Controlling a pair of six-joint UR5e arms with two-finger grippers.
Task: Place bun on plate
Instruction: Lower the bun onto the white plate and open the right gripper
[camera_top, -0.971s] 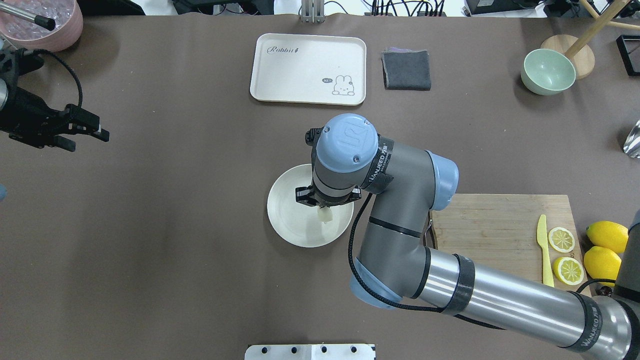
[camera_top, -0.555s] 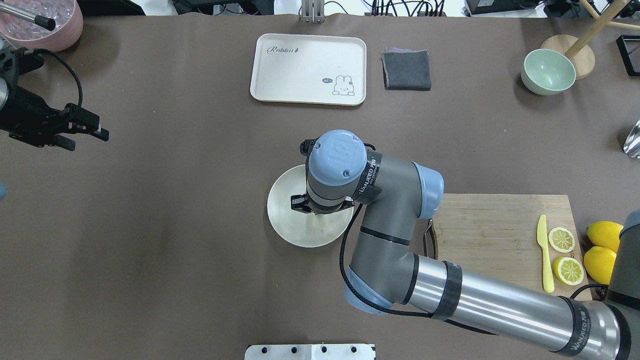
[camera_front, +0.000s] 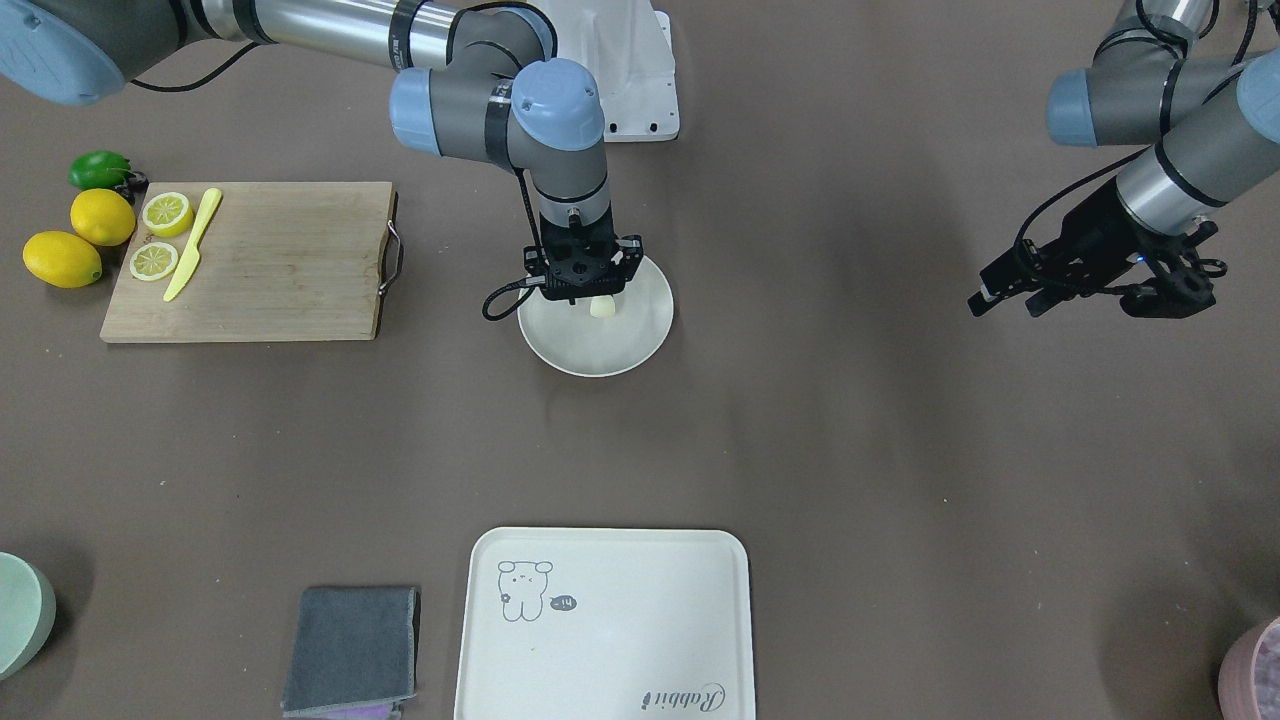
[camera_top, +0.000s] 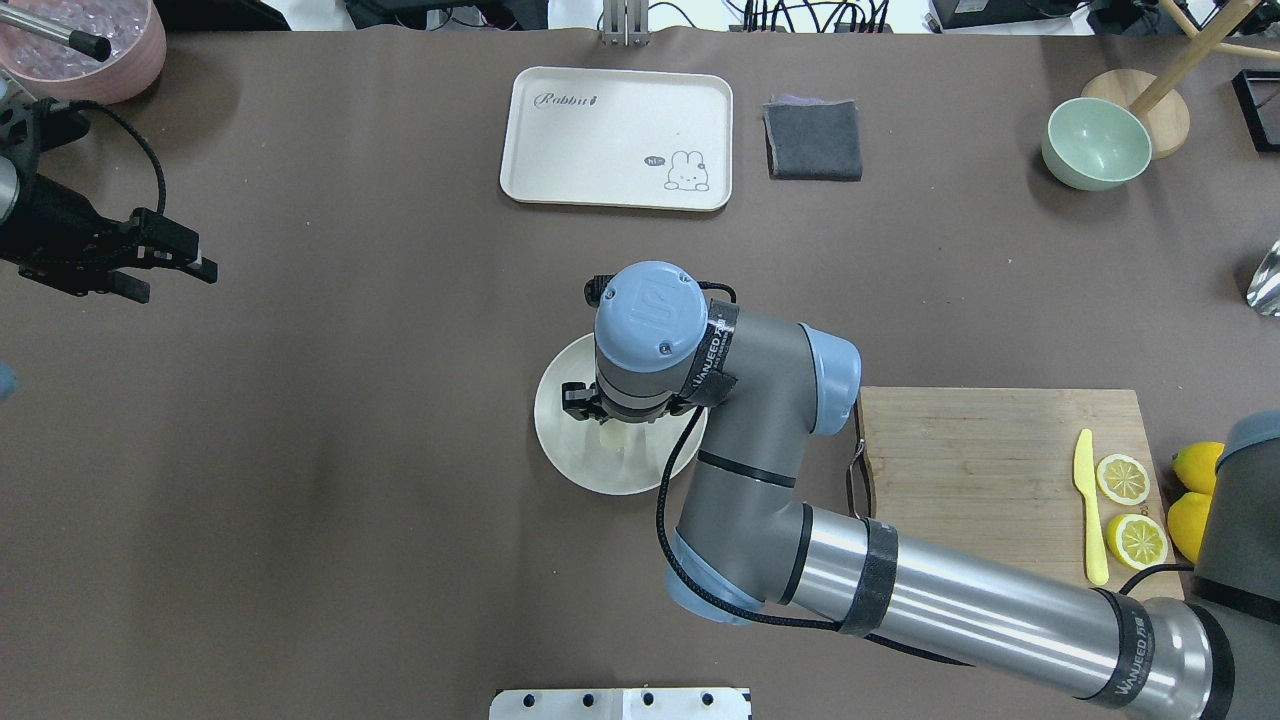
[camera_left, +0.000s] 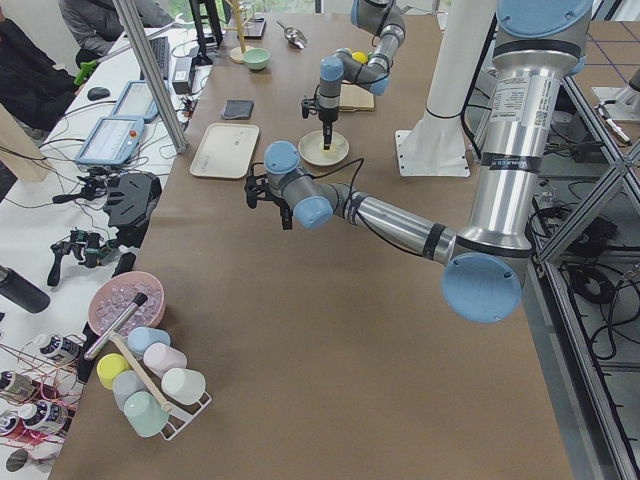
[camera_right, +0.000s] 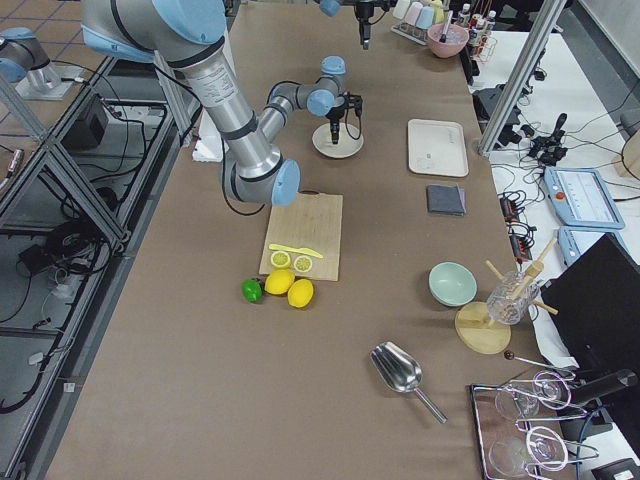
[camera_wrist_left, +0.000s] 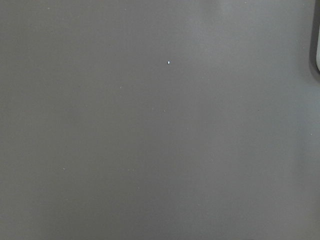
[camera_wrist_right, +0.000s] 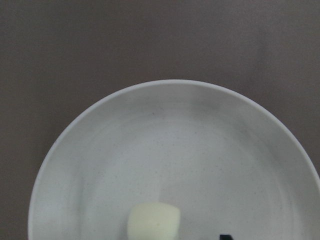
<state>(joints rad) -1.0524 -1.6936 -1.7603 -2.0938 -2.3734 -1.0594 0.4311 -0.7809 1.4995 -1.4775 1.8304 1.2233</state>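
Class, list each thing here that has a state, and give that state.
Small pale cream bun: within the plate's rim, under the right gripper; resting or held, unclear.
Round off-white plate: upright on the table.
Right gripper: low over the plate; partly open.
Left gripper: open, empty, away from the plate.
Yellow lemon halves: cut faces up on the wooden board.

Right gripper (camera_front: 588, 292) jaws partly open; bun (camera_wrist_right: 152, 222) cropped.
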